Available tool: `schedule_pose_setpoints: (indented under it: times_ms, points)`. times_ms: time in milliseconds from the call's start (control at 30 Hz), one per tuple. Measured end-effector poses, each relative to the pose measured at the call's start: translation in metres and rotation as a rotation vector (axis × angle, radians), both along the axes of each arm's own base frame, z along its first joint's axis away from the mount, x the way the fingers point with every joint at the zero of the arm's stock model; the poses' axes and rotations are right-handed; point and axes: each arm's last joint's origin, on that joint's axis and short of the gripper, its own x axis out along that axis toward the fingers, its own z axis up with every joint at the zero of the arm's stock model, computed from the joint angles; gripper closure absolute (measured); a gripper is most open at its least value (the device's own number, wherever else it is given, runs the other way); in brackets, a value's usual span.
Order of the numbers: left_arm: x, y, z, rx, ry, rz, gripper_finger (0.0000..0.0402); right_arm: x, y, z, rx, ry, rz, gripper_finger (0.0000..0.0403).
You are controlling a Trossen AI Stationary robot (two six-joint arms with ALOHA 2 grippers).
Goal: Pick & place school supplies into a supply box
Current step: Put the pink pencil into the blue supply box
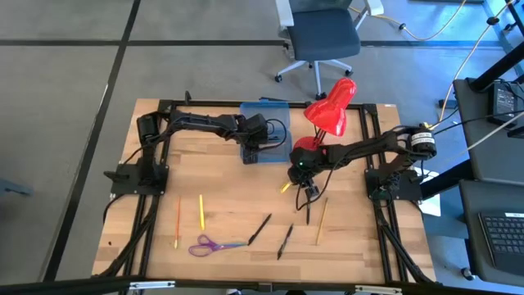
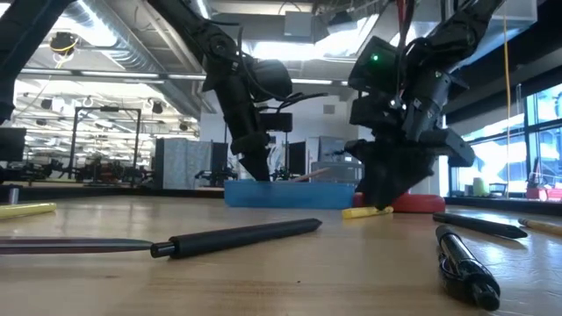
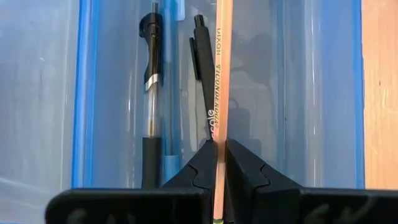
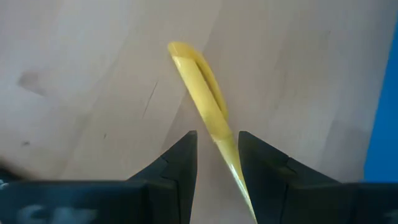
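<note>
Blue supply box (image 1: pixel 264 131) at 12 o'clock holds 3 pens; left gripper (image 3: pixel 221 163) pinches a tan pencil (image 3: pixel 222 74) over it. Right gripper (image 4: pixel 217 155) straddles a yellow pen (image 4: pixel 202 96), jaws apart. Several supplies remain near 6 o'clock.

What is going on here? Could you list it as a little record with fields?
Left tool: shut on a tan pencil, over the blue pencil case
Inside case: black pens
Right tool: open, straddling a yellow pen on the table
Not yet collected: purple scissors, orange pencil, yellow pencil
Nearby: red desk lamp
</note>
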Motion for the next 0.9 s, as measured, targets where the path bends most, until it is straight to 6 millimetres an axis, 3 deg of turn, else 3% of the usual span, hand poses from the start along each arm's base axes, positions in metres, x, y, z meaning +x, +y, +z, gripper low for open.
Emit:
schedule_pose_setpoints:
  times_ms: [633,900]
  points:
    - [0.0,-0.0001,0.0001,-0.018,-0.007,0.043,0.0387,0.0017,-0.0026,-0.0049,-0.043,0.009,-0.027,0.028]
    - [0.0001,-0.0005,0.0001,-0.02,-0.008,0.045,0.0345,0.0017,-0.0026,-0.0049,-0.044,0.009,-0.028,0.028]
